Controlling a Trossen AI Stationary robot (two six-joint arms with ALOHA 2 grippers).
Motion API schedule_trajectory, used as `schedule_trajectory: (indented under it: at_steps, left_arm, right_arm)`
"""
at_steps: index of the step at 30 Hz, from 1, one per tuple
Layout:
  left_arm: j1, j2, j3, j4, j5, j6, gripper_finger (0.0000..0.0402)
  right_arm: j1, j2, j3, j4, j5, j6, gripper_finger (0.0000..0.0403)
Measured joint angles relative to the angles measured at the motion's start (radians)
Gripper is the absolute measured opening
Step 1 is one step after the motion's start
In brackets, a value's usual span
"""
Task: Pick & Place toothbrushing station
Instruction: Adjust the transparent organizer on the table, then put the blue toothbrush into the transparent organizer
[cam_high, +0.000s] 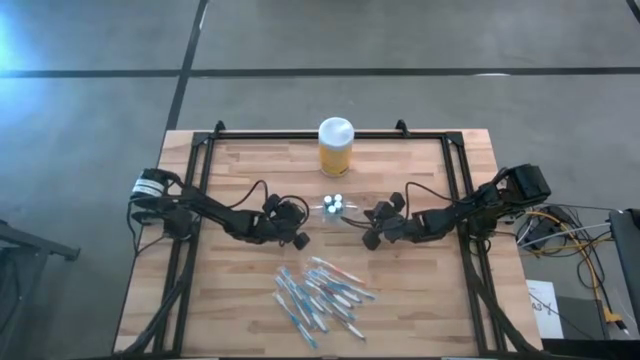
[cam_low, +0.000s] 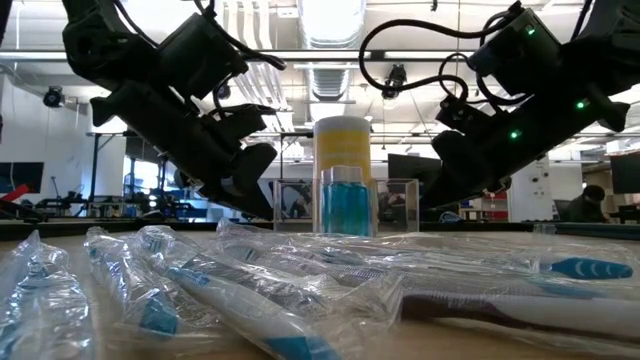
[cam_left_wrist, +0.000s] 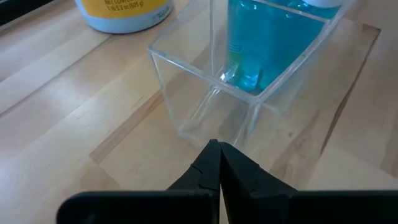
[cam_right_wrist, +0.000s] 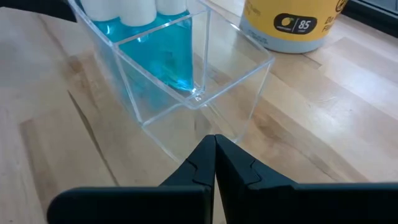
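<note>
The toothbrushing station (cam_high: 337, 211) is a small clear plastic holder standing on the wooden table near its middle. Small bottles of blue liquid with white caps (cam_right_wrist: 155, 50) stand in its middle compartment. The two side compartments hold nothing. My left gripper (cam_left_wrist: 217, 149) is shut, pointing slantwise down at the holder's lower edge from the table's left (cam_high: 300, 238). My right gripper (cam_right_wrist: 214, 142) is shut too and points at the holder in the same way from the table's right (cam_high: 372, 238). My left gripper has its shut tips at the foot of the holder's near wall (cam_left_wrist: 214, 134); whether they touch it, I cannot tell. My right gripper has its shut tips at the foot of the holder's wall (cam_right_wrist: 205, 127); whether they touch it, I cannot tell.
A yellow jar with a white lid (cam_high: 336, 147) stands behind the holder near the table's far edge. Several toothbrushes in clear wrappers (cam_high: 320, 295) lie in a heap toward the near edge. A black frame (cam_high: 200, 150) runs round the table's sides.
</note>
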Motion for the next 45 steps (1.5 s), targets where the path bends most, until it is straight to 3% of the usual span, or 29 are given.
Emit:
schedule_trajectory:
  at_steps: [8,25,29,37,45]
  left_arm:
    - [-0.002,-0.017,-0.002,-0.060,0.020,0.022,0.0020]
    - [-0.023,-0.197,-0.005,-0.306,0.042,0.003,0.0043]
    - [-0.077,-0.290,-0.009,-0.367,0.026,0.062,0.0046]
    - [-0.290,-0.581,-0.100,-0.277,0.014,0.262,0.0043]
    - [-0.354,-0.790,-0.278,-0.218,0.019,0.173,0.0006]
  right_arm:
    - [0.006,-0.001,0.002,0.011,-0.015,0.001,0.0008]
    - [0.008,-0.010,0.002,-0.054,-0.140,0.049,0.0009]
    - [0.017,-0.041,0.000,-0.118,-0.176,0.046,0.0009]
    - [0.120,-0.182,-0.001,-0.131,-0.234,-0.055,0.0009]
    - [0.211,-0.311,-0.002,-0.126,-0.251,-0.101,0.0009]
